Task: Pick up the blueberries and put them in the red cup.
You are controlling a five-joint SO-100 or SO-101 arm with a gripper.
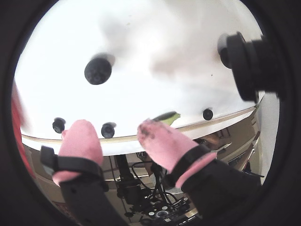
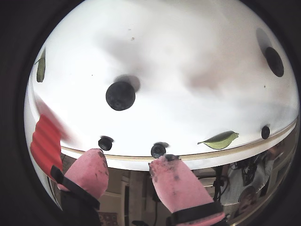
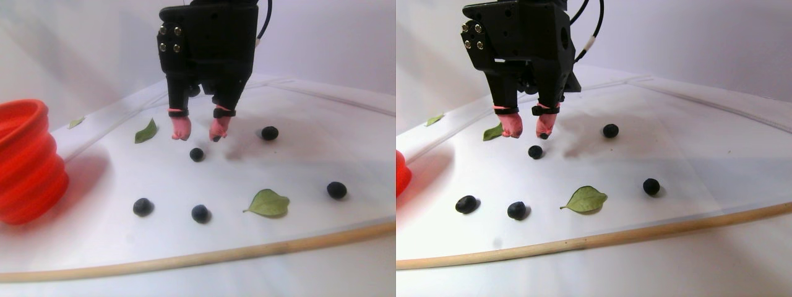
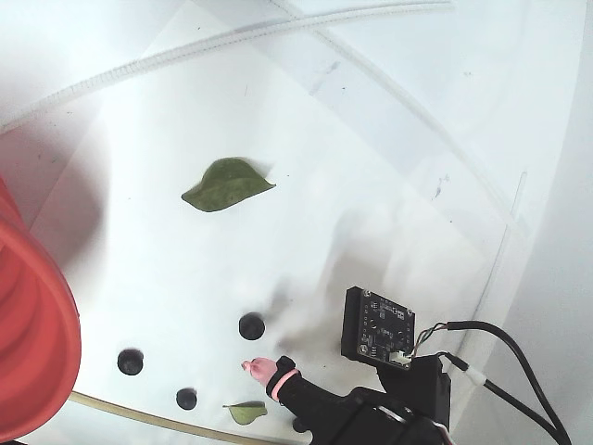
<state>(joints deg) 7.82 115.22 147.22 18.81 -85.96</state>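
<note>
Here, the black arm's gripper hangs over a white board, its two pink-capped fingers parted and empty, tips just above the surface. A blueberry lies just in front of those tips in the stereo pair view, a little nearer the board's wooden front edge; in a wrist view the same berry sits ahead of the open fingers, roughly centred.

To do this step well, I judge the gripper should move forward so the berry sits squarely between the pads, sink until the tips nearly touch the board, then close gently. A round berry will roll or squash if clipped off-centre.

Four more blueberries are scattered around: one beside the gripper toward the back, one toward the right edge, and two near the front edge. The red cup, ridged and far larger, stands at the left edge, well apart from the gripper.

A green leaf lies near the front edge between berries, another leaf sits just left of the fingers, and a tiny one lies at the back left. None blocks the nearest berry, and the way to the cup looks open.
</note>
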